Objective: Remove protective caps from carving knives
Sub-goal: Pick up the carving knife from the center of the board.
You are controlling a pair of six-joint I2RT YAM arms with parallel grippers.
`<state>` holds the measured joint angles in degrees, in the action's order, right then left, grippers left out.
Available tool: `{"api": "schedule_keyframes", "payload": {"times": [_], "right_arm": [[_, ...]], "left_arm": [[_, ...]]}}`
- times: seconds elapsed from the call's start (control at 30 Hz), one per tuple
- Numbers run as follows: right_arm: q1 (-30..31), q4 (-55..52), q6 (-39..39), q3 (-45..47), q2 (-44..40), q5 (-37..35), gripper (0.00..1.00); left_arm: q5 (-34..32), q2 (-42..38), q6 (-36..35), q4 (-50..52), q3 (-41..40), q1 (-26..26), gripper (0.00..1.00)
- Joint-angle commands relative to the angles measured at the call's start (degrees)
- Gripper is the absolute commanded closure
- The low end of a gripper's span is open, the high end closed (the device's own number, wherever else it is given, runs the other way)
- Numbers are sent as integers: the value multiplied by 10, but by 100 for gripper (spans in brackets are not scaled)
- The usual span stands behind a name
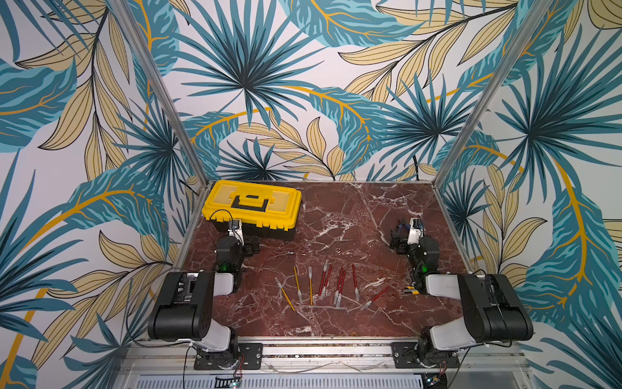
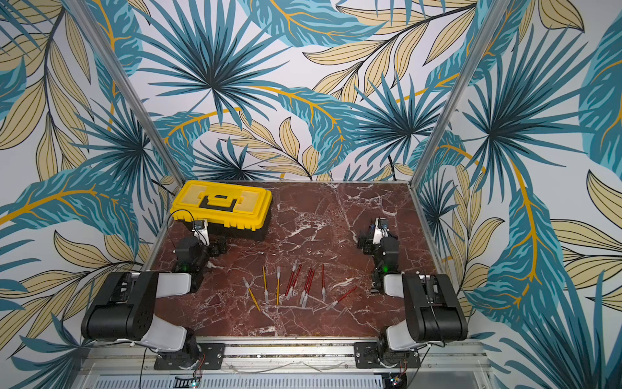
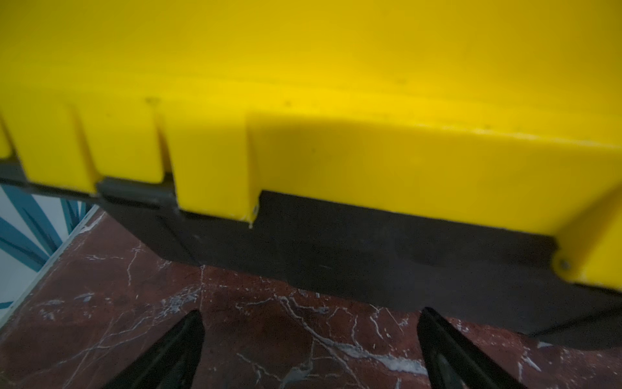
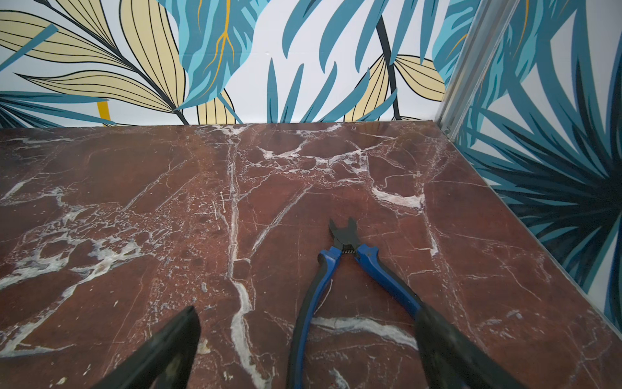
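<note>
Gaping: left gripper [image 3: 311, 311], right gripper [image 4: 308, 309], nothing gripped.
Toolbox [image 1: 250, 205]: lid shut, contents hidden.
Knives [image 1: 354, 273]: lay on table [image 1: 370, 215], caps [image 1: 310, 271] on.

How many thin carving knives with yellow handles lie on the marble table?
3 yellow-handled carving knives, left of the red-handled ones: one slanted at far left, one in the middle, one next to the red group. None seems hidden.

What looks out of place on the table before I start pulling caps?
Nothing spilled or broken. The carving knives lie loose at mixed angles, protective caps on; one red knife lies slanted apart from the rest. Blue-handled pliers lie on the table between the fingers of the open right gripper, not part of this job.
</note>
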<state>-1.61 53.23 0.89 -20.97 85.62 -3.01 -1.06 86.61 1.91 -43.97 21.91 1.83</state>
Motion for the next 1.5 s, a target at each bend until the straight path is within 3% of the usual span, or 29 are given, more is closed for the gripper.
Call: {"api": "schedule_keyframes", "payload": {"times": [0.0, 0.23, 0.5, 0.57, 0.63, 0.77, 0.9, 1.07, 1.2, 1.4, 1.47], "right_arm": [[2, -7, -5, -3, 5, -6, 1], [2, -8, -8, -3, 6, -8, 0], [2, 16, -32, 10, -3, -75, 0], [2, -7, -45, 24, -54, -117, 0], [2, -105, -52, 6, -132, -143, 0], [13, -196, -94, -9, -257, -186, 1], [42, -418, -147, -76, -360, -240, 0], [104, -582, -161, -125, -431, -253, 1], [147, -682, -180, -166, -426, -208, 1], [237, -715, -166, -178, -393, -209, 2], [262, -722, -160, -183, -377, -208, 12]], "left_arm": [[1, 2, -4, -13, 23, 0, 0], [2, 3, -4, -13, 23, 0, 0], [18, 1, 2, -15, 23, 9, 0], [14, -21, 1, 13, 43, 10, 0], [-15, -75, 8, 116, 80, 8, 0], [-96, -170, 86, 241, 130, -4, 0], [-226, -269, 328, 444, 183, -9, 0], [-183, -383, 365, 459, 149, -7, 0], [-185, -427, 412, 559, 176, 2, 0], [-70, -446, 380, 588, 195, 1, 4], [-58, -448, 376, 617, 202, -12, 3]]}}
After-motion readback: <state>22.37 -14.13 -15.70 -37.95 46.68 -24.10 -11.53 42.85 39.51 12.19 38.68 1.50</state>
